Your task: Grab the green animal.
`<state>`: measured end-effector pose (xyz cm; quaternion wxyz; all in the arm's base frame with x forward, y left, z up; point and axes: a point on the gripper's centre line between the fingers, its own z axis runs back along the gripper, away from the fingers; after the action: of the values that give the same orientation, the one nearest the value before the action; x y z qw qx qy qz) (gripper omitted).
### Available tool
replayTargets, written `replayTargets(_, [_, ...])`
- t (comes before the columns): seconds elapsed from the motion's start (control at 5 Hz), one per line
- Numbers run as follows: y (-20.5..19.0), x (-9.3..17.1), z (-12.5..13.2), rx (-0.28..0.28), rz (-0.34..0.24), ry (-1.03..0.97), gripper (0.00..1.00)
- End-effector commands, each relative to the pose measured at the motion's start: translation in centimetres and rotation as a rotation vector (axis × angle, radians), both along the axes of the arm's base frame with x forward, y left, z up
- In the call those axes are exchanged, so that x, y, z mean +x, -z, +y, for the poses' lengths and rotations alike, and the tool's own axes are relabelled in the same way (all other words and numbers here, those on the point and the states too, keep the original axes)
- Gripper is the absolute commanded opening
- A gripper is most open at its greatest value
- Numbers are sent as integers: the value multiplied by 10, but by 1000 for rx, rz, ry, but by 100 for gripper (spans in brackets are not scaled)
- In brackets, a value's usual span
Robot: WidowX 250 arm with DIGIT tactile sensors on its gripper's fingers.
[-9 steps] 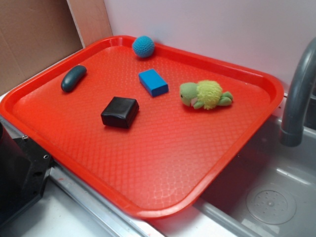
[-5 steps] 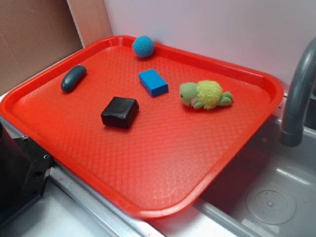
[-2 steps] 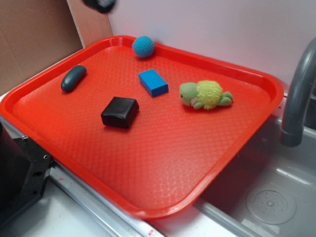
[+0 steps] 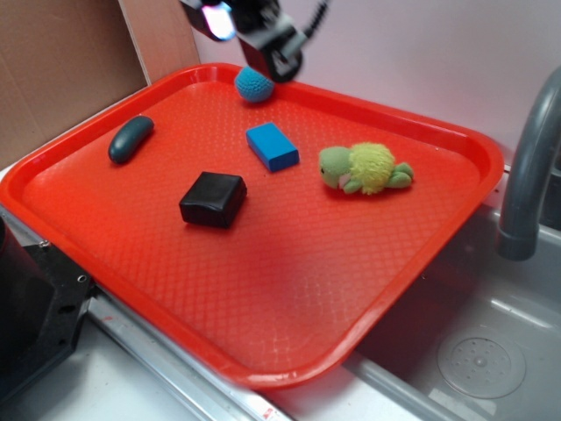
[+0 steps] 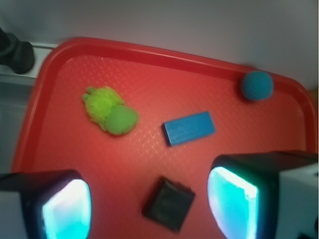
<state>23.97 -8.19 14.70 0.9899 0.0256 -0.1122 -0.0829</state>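
You're on the approach: your end effector (image 5: pixel 149 199) hangs open and empty, high over the red tray (image 4: pixel 289 351). The green animal (image 4: pixel 364 168) lies to the right of it; carry across, then descend.

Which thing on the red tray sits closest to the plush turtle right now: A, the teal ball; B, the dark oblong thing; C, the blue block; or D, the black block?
C: the blue block lies just beside the plush turtle's head on the red tray, while the other three sit farther off.
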Motion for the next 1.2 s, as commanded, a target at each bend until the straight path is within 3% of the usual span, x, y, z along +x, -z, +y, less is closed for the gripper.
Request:
replayTargets(0.0, [39,31,-7,30,13,73,100])
replayTargets(0.6, [109,56,-32,100,74,217,100])
replayTargets(0.8, [113,58,-33,85,66,248,54])
replayTargets(1.0, [113,59,-33,72,60,252,0])
